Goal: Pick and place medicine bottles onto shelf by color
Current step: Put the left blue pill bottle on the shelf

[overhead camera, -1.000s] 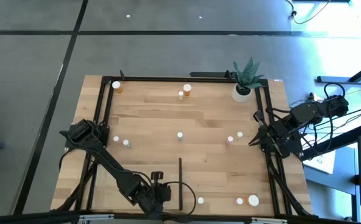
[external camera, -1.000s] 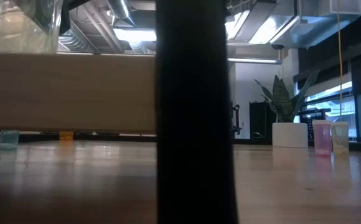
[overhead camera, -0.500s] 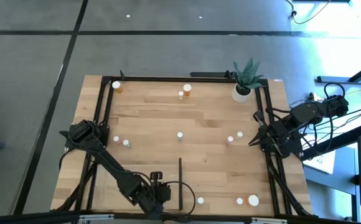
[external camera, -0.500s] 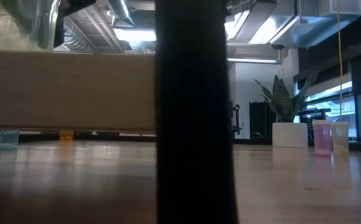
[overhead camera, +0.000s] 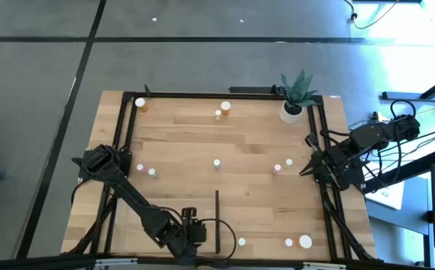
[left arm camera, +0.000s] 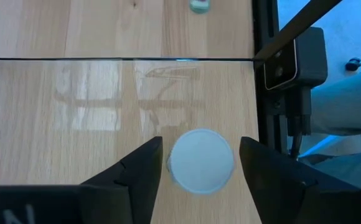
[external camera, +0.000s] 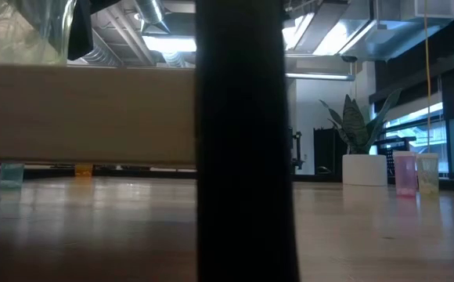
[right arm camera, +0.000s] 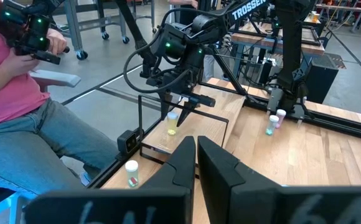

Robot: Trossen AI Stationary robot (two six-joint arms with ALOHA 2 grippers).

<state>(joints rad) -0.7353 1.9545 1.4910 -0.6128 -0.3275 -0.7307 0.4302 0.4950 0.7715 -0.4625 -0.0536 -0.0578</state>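
Note:
My left gripper (left arm camera: 200,163) stands open around a bottle's round white cap (left arm camera: 200,159), with a thin gap on each side. The bottle rests on the pale wood of the shelf (left arm camera: 75,155). From above, this gripper (overhead camera: 191,232) is at the near edge, just left of the shelf's black upright strip (overhead camera: 217,221). In the right wrist view the same bottle (right arm camera: 172,122) looks yellowish. My right gripper (right arm camera: 196,146) is shut and holds nothing, waiting at the table's right rail (overhead camera: 307,169). Other white-capped medicine bottles are scattered: an orange one (overhead camera: 140,103), one mid-table (overhead camera: 217,162), a large one (overhead camera: 305,241).
A white pot with a spiky plant (overhead camera: 292,109) stands at the far right corner. A seated person in a pink shirt (right arm camera: 18,81) holds a controller beyond the table's near edge. In the low view a black post (external camera: 243,141) fills the middle.
In the low view the dark finger at the upper left has shifted slightly sideways as my left gripper spread. The right arm and the bottles have not moved.

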